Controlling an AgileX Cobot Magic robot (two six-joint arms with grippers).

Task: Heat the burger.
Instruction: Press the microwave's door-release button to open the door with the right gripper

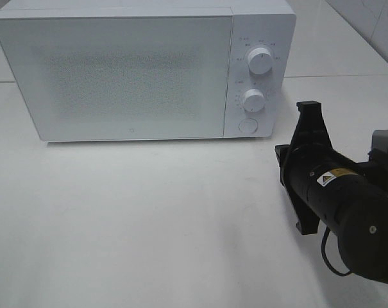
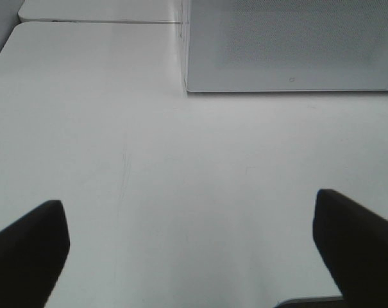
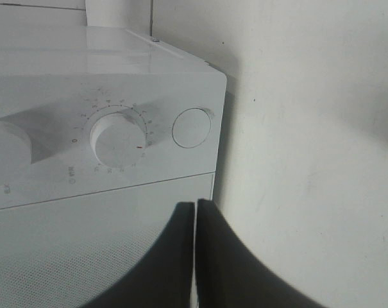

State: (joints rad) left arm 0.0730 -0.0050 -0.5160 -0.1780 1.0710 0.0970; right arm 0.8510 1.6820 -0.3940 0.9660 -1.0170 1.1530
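The burger is out of view in every frame. A white microwave (image 1: 129,70) stands at the back of the table with its door (image 1: 117,77) closed. My right gripper (image 1: 282,160) hovers in front of the microwave's lower right corner, rolled on its side. In the right wrist view its fingertips (image 3: 195,218) are pressed together with nothing between them, just below the round button (image 3: 192,127) and the lower knob (image 3: 120,138). My left gripper (image 2: 190,250) is open over bare table, its fingers (image 2: 27,250) wide apart, facing the microwave's front left corner (image 2: 290,45).
The control panel carries an upper knob (image 1: 260,61), a lower knob (image 1: 253,100) and a round button (image 1: 247,125). The white table (image 1: 149,224) stretches in front of the microwave. A second table (image 2: 97,9) adjoins behind.
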